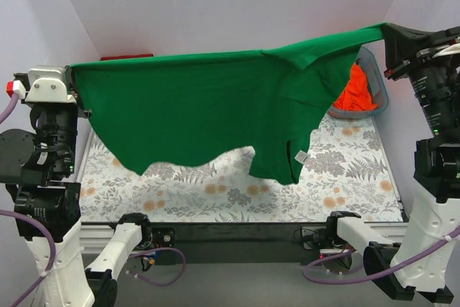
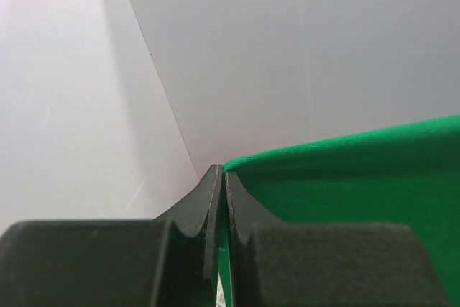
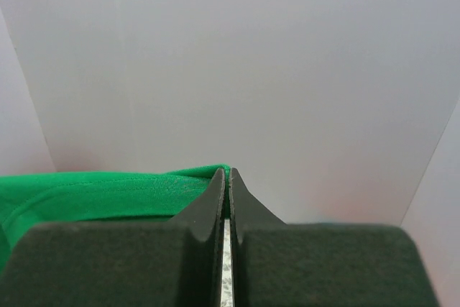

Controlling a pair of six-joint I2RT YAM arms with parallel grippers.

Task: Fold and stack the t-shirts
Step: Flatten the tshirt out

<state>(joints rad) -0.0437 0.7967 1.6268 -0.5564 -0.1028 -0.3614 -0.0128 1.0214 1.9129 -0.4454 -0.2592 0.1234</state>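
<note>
1 soft green t-shirt [image 1: 194, 106] hangs stretched wide and smooth above the floral tabletop [image 1: 359, 170]. The left jaws and the right jaws are each clamped on 1 upper corner. 1 crumpled orange t-shirt [image 1: 356, 91] lies inside the blue-grey plastic tub [image 1: 381, 80].

The green shirt [image 1: 201, 113] hides most of the red shirt [image 1: 126, 56] (one strip shows).

Robot test cell in a lab, not a home. Plain white panels [image 1: 215, 5] box in the top and sides. Mid-frame sits a floral-covered table [image 1: 359, 177]. Left arm [image 1: 43, 149] and right arm [image 1: 438, 149] are bolted by a black rail [image 1: 237, 239] at the bottom edge, with purple cables [image 1: 345, 277] trailing.
</note>
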